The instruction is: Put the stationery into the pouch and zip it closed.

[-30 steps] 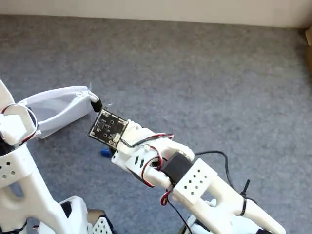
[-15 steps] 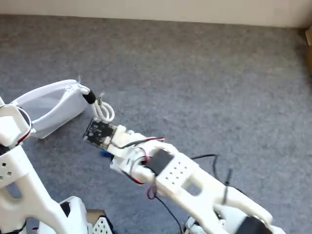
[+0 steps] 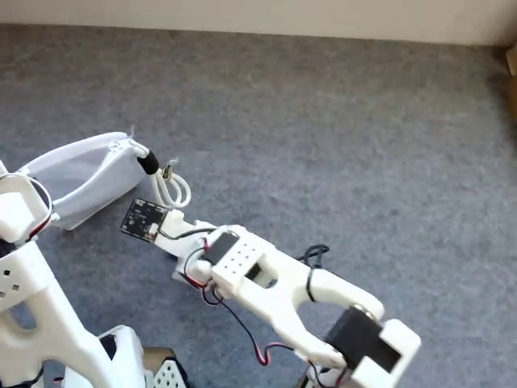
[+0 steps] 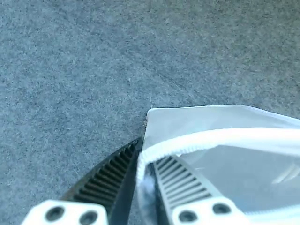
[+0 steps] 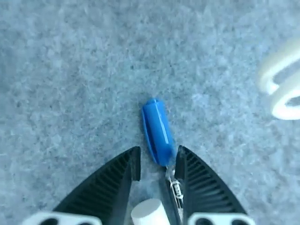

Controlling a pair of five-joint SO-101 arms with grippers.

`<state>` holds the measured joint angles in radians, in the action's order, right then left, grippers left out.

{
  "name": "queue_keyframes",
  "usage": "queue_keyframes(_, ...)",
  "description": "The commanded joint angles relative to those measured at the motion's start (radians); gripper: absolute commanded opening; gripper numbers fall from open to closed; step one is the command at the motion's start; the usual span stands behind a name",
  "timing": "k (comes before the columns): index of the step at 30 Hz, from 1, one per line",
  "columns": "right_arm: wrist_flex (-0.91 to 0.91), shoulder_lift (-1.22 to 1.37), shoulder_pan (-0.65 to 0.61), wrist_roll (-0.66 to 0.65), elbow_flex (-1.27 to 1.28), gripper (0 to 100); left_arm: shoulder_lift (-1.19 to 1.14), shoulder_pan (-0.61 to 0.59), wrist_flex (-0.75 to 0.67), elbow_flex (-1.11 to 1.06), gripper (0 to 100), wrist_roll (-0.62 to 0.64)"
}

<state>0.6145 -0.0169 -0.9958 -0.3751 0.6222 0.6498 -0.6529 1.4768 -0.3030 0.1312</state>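
One blue stationery piece (image 5: 157, 129) lies on the grey carpet (image 3: 339, 121), its near end between the spread jaws of our right gripper (image 5: 158, 153). Nearby we see the white pouch (image 3: 81, 174), its rim pinched by the left gripper (image 4: 147, 155) jaws.

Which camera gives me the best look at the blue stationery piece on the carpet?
The right wrist view: the blue piece lies in full sight on the carpet, one end between the fingers of the open right gripper. In the high view the right arm covers its spot; the left wrist view faces the pouch.
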Motion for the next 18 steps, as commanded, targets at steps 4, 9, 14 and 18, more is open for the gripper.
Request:
queue_keyframes(4, -0.021, 0.076, -0.010, -0.015, -0.117, 12.4, -0.001, -0.012, -0.015, -0.018, 1, 0.011)
queue_keyframes(9, -0.021, 0.131, -0.010, -0.031, -0.130, 12.3, -0.001, -0.012, -0.015, -0.019, 1, 0.011)
queue_keyframes(14, -0.021, 0.170, -0.010, -0.155, -0.128, 2.9, -0.001, -0.012, -0.015, -0.019, 1, 0.011)
queue_keyframes(18, -0.022, 0.176, -0.004, -0.176, -0.122, 0.5, -0.001, -0.012, -0.015, -0.019, 1, 0.011)
